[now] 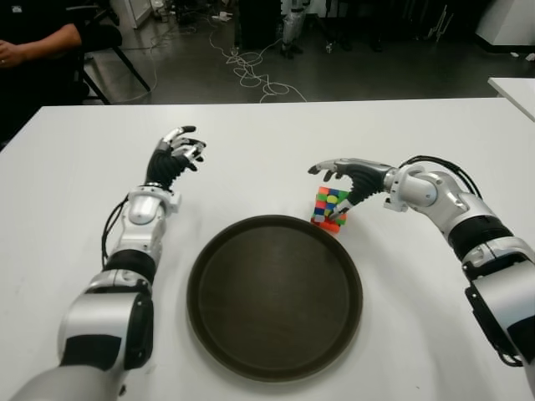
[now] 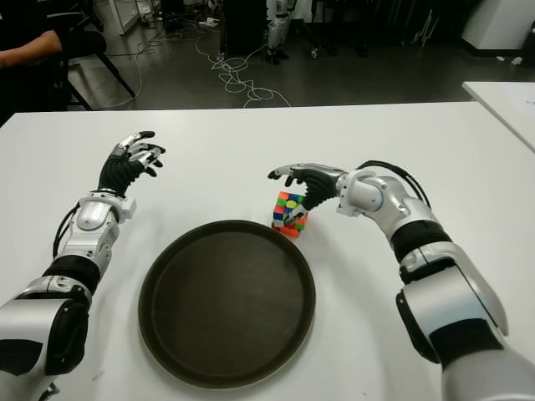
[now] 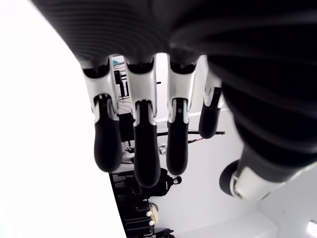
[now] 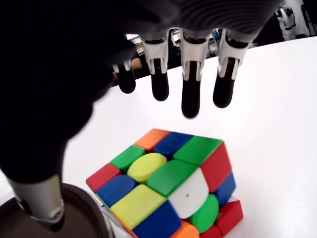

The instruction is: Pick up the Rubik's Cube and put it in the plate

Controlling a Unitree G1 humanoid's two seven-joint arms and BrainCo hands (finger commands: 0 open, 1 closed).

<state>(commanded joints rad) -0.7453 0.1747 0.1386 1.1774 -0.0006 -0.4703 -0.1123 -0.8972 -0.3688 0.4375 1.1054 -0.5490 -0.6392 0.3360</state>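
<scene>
The Rubik's Cube (image 1: 329, 208) stands on the white table (image 1: 418, 317), right against the far right rim of the round dark brown plate (image 1: 276, 301), and looks slightly tilted. My right hand (image 1: 331, 192) hovers over the cube from the right. Its fingers (image 4: 190, 99) stretch out past the cube's far side without closing on it. The thumb (image 4: 34, 198) hangs down beside the cube, near the plate's rim. In the right wrist view the cube (image 4: 168, 188) lies free under the palm. My left hand (image 1: 176, 154) shows left of the plate, fingers loosely extended and holding nothing.
A person's arm (image 1: 38, 43) shows at the far left beyond the table. Cables (image 1: 251, 71) lie on the floor behind. Another white table's corner (image 1: 514, 88) sits at the right edge.
</scene>
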